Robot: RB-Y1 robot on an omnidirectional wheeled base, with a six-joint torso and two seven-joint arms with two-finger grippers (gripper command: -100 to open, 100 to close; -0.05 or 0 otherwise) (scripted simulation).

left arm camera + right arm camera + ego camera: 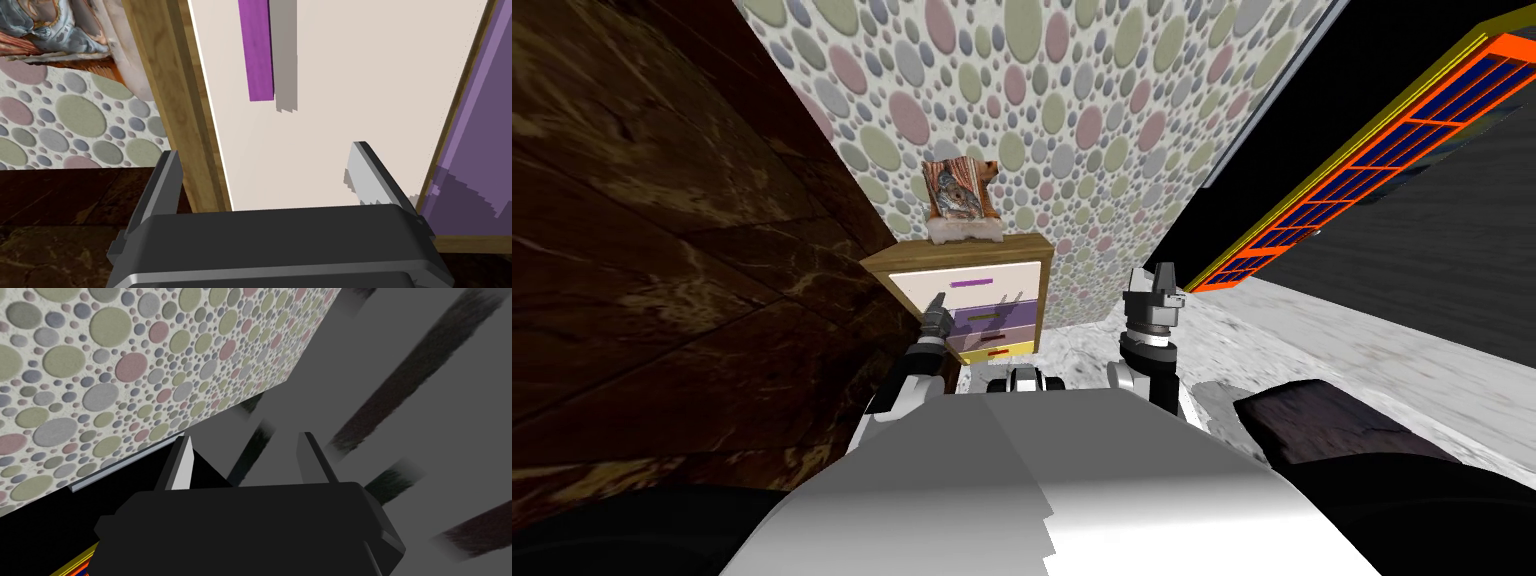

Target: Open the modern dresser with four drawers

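While the left gripper (pixel 937 300) hung right in front of the dresser (pixel 982 250), its 2 fingers (pixel 367 175) were spread wide with nothing between them except bare drawer front. It was aimed at the cream top drawer (pixel 350 90). One blade sat over that drawer's face and the other was at the dresser's wooden top edge. The purple handle (pixel 257 50) was a bit beyond the fingertips, not touched.

The dresser itself stood against the dotted wall (pixel 1072 100), tucked beside a dark brown marbled wall (pixel 662 250). It had 4 drawers stacked in a wood frame: the cream one on top, 2 purple ones (pixel 997 325) under it, and a yellow one (pixel 997 352) at the bottom. A small figurine (pixel 960 200) stood on the dresser's top.

The right gripper (pixel 1162 285) was off to the dresser's other side, well apart from it and pointing up. Its blades were parted too, roughly a quarter of its wrist view's width, and it was holding nothing.
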